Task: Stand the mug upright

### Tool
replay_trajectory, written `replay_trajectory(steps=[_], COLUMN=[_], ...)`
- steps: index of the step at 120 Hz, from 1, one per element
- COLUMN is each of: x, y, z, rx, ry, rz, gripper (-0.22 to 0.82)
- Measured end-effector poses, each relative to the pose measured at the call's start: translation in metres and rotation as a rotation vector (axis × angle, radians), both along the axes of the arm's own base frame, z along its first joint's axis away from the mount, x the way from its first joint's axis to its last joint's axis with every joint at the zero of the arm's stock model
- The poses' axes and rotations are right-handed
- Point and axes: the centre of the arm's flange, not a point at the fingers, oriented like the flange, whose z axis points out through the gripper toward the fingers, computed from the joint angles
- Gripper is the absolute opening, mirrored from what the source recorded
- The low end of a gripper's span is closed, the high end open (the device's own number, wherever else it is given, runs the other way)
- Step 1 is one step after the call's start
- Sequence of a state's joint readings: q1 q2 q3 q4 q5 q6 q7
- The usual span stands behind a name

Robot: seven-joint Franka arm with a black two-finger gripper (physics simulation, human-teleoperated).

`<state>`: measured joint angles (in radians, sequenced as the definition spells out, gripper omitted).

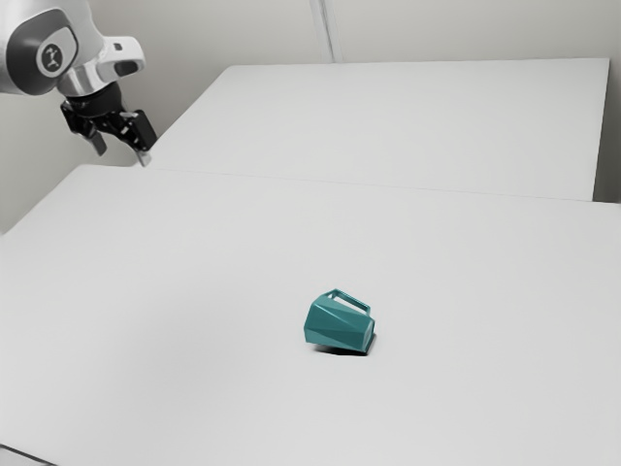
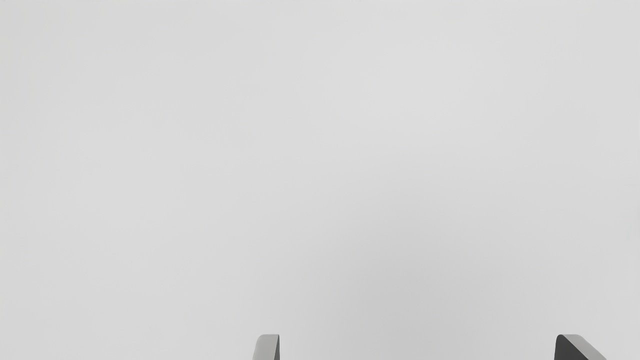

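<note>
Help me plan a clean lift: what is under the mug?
The white table, with a dark shadow along the mug's lower edge. The mug lies on its side and covers the patch directly beneath, so anything small there cannot be seen.

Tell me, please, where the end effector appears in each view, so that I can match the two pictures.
Exterior view: the end effector is in the upper left, near a corner of the white table.
Wrist view: its two fingertips stand apart at the picture's edge, against the white table.
Shared landmark: the white table.
</note>
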<state>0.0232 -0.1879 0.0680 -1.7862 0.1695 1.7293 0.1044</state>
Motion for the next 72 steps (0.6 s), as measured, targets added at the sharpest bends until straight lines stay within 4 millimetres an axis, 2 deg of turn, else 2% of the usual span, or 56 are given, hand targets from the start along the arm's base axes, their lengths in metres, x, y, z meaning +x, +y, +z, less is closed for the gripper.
replay_trajectory(steps=[25,34,59,72], x=[0.004,0.011,0.039,0.037], y=[0.0,-0.004,-0.027,-0.041], z=[-0.003,-0.014,-0.084,-0.121], rx=[0.0,-0.011,-0.263,-0.405], ry=[-0.006,0.01,0.117,0.184], rz=[0.003,0.0,0.035,0.088], gripper=[0.6,0.6,0.6,0.6])
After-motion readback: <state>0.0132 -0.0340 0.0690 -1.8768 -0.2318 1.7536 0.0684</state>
